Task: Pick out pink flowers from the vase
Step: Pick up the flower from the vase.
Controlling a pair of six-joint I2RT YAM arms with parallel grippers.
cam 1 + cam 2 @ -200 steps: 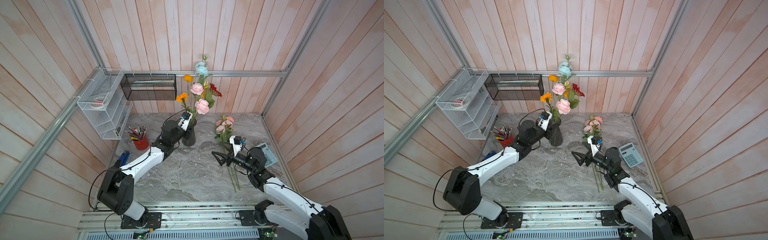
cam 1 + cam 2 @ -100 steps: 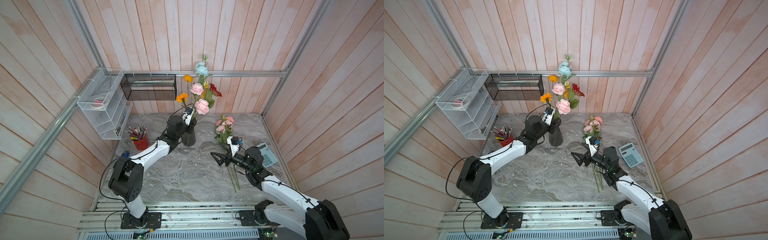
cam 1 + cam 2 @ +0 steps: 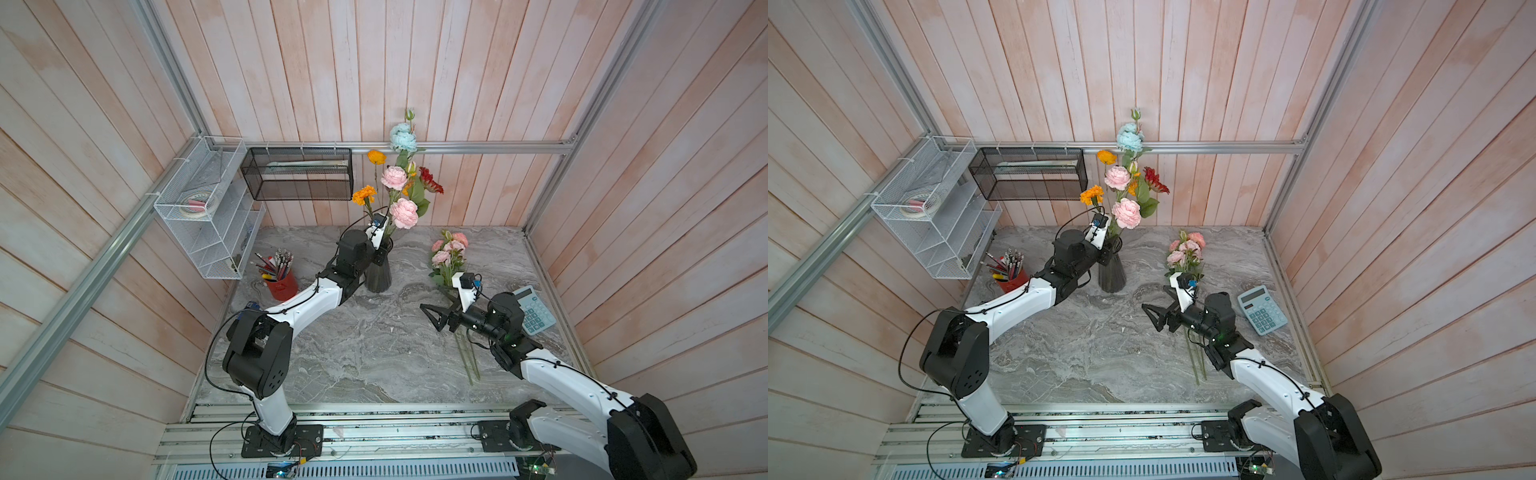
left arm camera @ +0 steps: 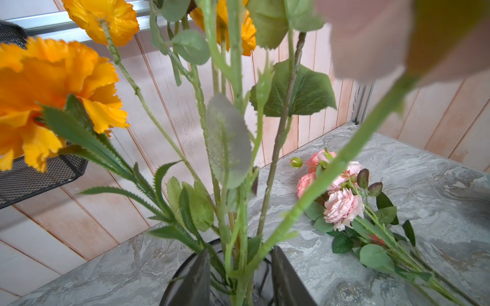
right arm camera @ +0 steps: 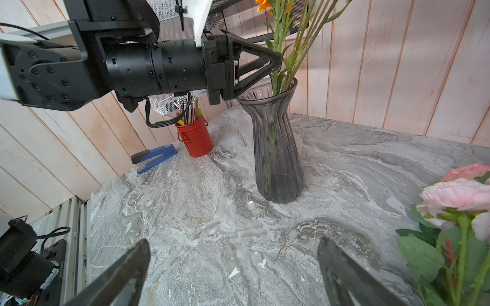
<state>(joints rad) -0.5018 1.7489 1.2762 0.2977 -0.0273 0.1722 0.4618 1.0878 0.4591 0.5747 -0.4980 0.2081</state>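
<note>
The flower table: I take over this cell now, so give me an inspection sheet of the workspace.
Surface: grey marble table, a few white flecks.
Job's things: two pink flowers stand in the vase with orange, red and blue blooms; a pink bunch lies on the table.
Clutter: red pencil cup, blue stapler, calculator.
Grippers: left gripper, jaws apart around the stems at the vase rim; right gripper open, empty, above the table.
Cables: black loop under the left wrist, clear of the vase.
Surroundings: plank walls, white wire rack, black mesh shelf.
</note>
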